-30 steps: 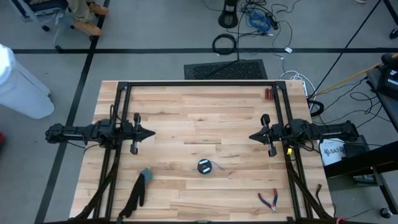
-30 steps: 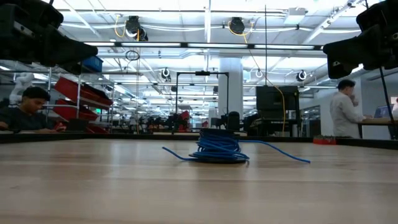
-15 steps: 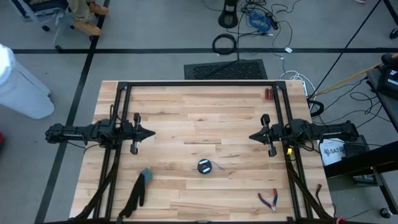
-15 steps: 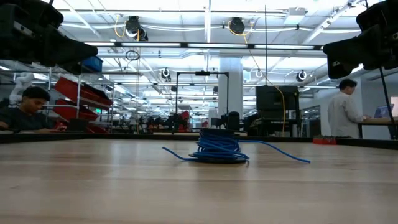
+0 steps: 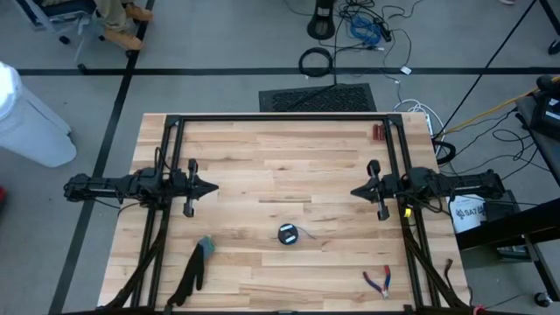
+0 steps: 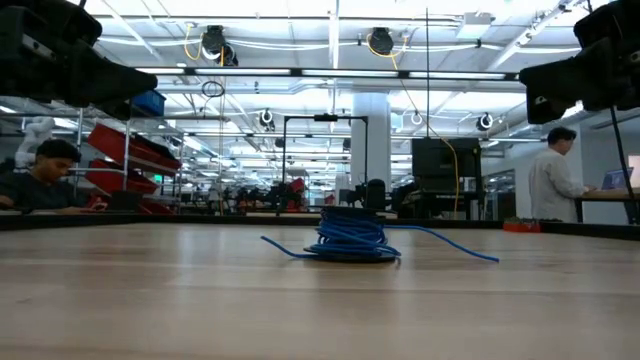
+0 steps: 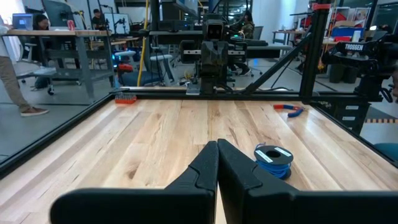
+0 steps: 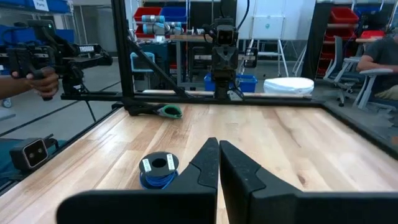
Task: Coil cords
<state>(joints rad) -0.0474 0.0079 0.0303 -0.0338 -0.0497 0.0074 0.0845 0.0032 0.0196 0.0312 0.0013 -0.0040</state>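
A: Where is the cord found?

B: It is seen wound into a small round coil on the table, toward the near edge, roughly midway between the two arms. In the low view a loose blue tail is seen trailing out from the coil to one side and a shorter end to the other.

A: And the grippers?

B: The left gripper is held above the table's left side, its fingers pressed together with nothing between them. The right gripper is held opposite, fingers likewise closed and empty. Both are well apart from the coil.

A: How far along is the task judged to be?

B: Most of the cord appears wound, but the tails are not tucked in, so the coil could be called loose rather than finished.

A: What could go wrong from here?

B: If the coil is approached with the fingers closed, it would likely be pushed across the table rather than grasped. If a tail is pulled, turns may be dragged off and the coil undone, since it is light and nothing holds it. The pliers near the right front corner and the glove near the left front could be snagged if the cord is swept sideways.
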